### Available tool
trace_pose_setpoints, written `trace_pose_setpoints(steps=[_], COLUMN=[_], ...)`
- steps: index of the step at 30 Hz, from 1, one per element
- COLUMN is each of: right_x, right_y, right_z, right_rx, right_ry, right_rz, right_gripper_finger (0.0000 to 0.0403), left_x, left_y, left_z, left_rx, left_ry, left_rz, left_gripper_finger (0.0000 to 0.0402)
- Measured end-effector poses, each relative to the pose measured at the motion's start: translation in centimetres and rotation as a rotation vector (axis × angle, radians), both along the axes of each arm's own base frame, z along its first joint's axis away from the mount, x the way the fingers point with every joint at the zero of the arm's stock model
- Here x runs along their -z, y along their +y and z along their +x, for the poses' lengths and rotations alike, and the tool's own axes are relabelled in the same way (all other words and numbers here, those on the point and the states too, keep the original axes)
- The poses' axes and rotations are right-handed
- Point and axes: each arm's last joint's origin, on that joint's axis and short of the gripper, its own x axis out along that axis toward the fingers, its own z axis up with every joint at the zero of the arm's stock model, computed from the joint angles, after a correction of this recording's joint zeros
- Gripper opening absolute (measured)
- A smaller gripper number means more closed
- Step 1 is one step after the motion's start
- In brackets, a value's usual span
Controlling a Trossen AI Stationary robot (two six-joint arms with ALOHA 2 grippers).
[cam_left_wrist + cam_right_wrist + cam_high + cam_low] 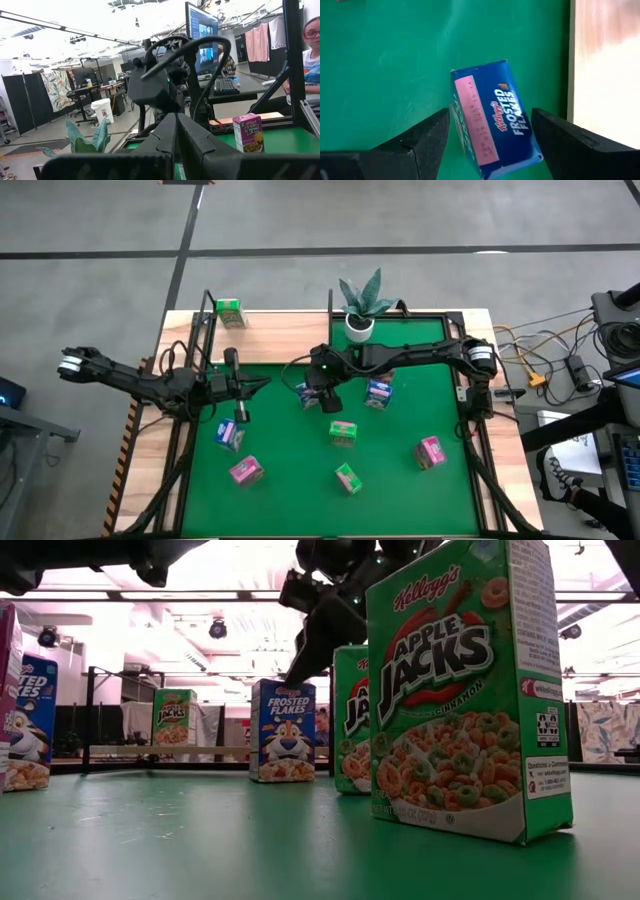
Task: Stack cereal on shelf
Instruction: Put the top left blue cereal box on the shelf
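Right end effector (490,135) straddles blue (tilted) cereal (492,120)

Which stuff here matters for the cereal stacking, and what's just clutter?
Job:
shelf
green carton standing on it
Frosted Flakes carton, between the open right gripper fingers
other cartons on the felt

Lying about:
potted plant
cables off-table
left gripper, waiting at left

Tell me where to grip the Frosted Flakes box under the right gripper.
Come straight down from above: the Frosted Flakes box stands upright between the open fingers of the right gripper. Probably close on its two broad printed faces, near the top; it sits slightly skewed.
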Motion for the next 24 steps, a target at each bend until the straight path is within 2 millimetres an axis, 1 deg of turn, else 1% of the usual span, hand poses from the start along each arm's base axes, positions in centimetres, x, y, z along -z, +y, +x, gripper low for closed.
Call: trace_pose_setpoints(steps=[7,12,16,24], right_x=[0.6,1.8,1.8,1.6], right_y=[0.0,-0.2,-0.2,-0.2], right_z=[0.2,0.6,0.5,0.5], right_rx=[-0.005,-0.006,-0.009,0.002], right_ry=[0.01,0.043,0.045,0.041], right_rz=[-0.005,-0.003,-0.006,0.005], right_gripper_finger=[0.0255,0.0249,0.0241,0.0213], left_x=[0.0,0.1,0.1,0.1], left_y=[0.0,0.0,0.0,0.0], left_z=[0.0,0.0,0.0,0.1], left_rx=[0.0,0.001,0.001,0.001], left_ry=[0.005,0.008,0.01,0.012], left_rz=[0.001,-0.001,-0.001,-0.001], left_gripper_finger=[0.0,0.0,0.0,0.0])
